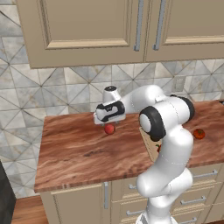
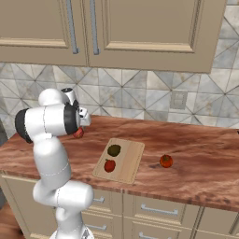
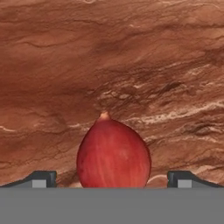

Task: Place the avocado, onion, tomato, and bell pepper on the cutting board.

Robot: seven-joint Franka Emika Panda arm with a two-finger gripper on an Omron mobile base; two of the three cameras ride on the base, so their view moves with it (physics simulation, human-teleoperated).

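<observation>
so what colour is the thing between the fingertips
Red, with a paler pointed tip: the onion, clearest in the hand view.

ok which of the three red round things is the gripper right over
The pointed red one alone on the bare counter, between the open gripper fingertips. One other red ball lies on the cutting board; another sits right of it.
</observation>
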